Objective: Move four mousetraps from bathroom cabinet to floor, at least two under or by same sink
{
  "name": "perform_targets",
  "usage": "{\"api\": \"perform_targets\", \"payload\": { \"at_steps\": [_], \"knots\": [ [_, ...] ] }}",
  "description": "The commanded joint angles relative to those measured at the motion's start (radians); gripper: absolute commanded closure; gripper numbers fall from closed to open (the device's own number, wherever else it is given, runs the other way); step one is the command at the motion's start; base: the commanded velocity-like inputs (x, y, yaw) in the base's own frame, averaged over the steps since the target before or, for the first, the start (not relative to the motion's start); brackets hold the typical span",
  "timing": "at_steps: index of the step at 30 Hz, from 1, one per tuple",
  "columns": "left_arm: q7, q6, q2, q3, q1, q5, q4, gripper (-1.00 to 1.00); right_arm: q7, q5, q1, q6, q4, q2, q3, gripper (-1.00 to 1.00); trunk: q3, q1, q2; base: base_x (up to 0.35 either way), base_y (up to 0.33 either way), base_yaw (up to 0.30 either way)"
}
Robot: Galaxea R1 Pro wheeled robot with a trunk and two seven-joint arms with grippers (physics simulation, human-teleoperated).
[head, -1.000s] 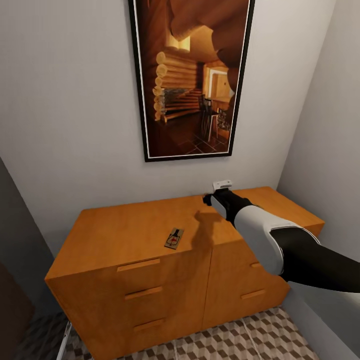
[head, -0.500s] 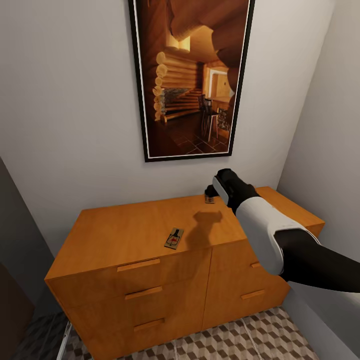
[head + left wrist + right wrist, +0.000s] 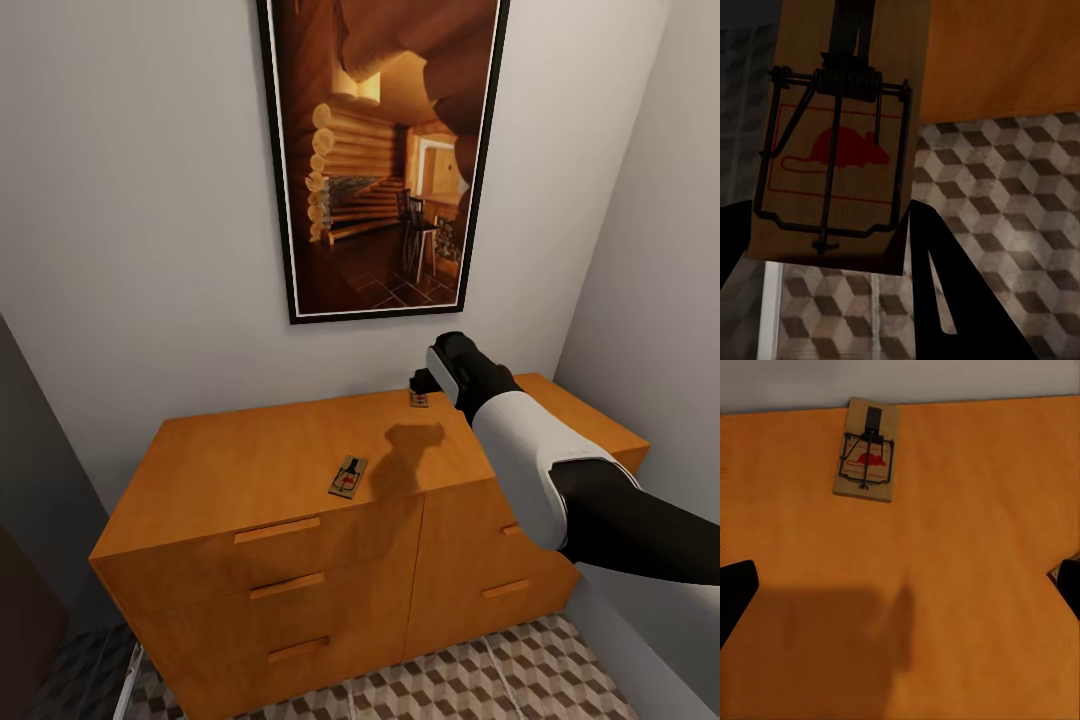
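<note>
One mousetrap lies on the front middle of the orange-brown cabinet. A second mousetrap lies at the back of the top, close to the wall. My right gripper hovers just above that one, open and holding nothing. From the right wrist, this mousetrap lies flat on the cabinet top, ahead of the right gripper, whose dark fingertips stand far apart. My left gripper is shut on another mousetrap, held over the cube-patterned bathroom floor.
A tall framed picture hangs on the wall above the cabinet. A side wall stands close on the right. Tiled floor shows in front of the drawers. A dark surface borders the left.
My right gripper has lifted off the back of the cabinet top, and the mousetrap beneath it now shows lying there. The front mousetrap has not moved.
</note>
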Motion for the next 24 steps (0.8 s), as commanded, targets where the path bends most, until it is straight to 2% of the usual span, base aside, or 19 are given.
{"api": "perform_targets", "payload": {
  "at_steps": [1,9,24],
  "knots": [
    [0.005,-0.003,0.000,-0.007,0.000,0.000,0.002,1.00,-0.001,-0.002,-0.001,0.006,-0.001,0.000,0.002,-1.00,-0.001,0.000,-0.001,0.000,0.000,0.000],
    [0.005,-0.003,0.000,-0.007,0.003,0.000,0.002,1.00,-0.001,-0.014,-0.001,0.005,-0.002,0.000,0.005,-1.00,-0.001,0.000,-0.001,0.000,0.000,0.000],
    [0.005,-0.003,0.000,-0.007,0.006,0.000,0.002,1.00,0.000,-0.012,-0.001,0.005,-0.003,0.000,0.006,-1.00,-0.001,0.000,-0.001,0.000,0.000,0.000]
  ]
}}
